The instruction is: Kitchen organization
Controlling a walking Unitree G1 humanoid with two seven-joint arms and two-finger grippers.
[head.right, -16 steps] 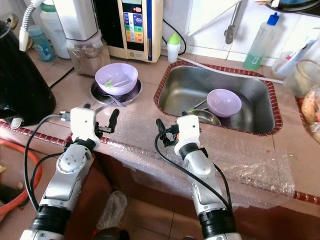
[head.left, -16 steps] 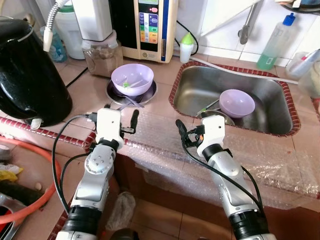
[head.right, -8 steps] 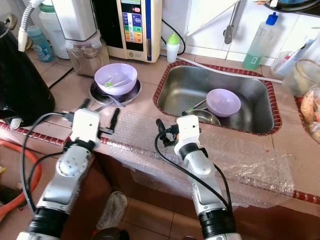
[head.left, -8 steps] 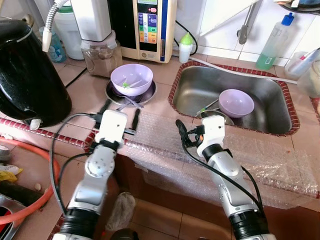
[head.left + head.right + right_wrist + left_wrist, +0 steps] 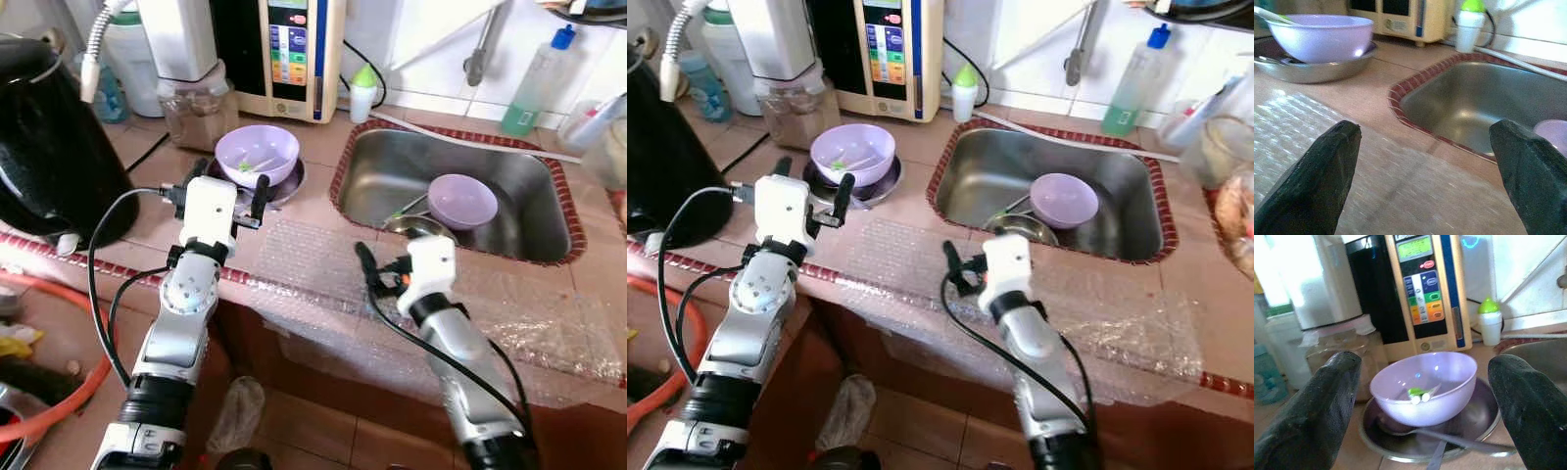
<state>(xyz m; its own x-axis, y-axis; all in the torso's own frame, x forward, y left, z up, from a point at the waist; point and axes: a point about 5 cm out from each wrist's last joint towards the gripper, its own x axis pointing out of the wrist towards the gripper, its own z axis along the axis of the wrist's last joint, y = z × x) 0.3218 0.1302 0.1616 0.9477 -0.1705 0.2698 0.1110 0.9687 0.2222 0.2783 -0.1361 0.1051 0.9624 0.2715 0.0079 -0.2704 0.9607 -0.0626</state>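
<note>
Lilac bowl [image 5: 258, 155] on its steel plate [image 5: 285, 185] now sits just ahead of my left gripper [image 5: 230, 186], spread wide after advancing; right gripper [image 5: 1425, 171] spread, pulled back over the bubble wrap [image 5: 313, 257].

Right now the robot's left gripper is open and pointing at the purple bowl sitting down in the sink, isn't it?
Not quite. The left gripper is open, but the purple bowl it points at sits on a metal plate on the counter, not in the sink. The left wrist view shows it between the jaws.
</note>
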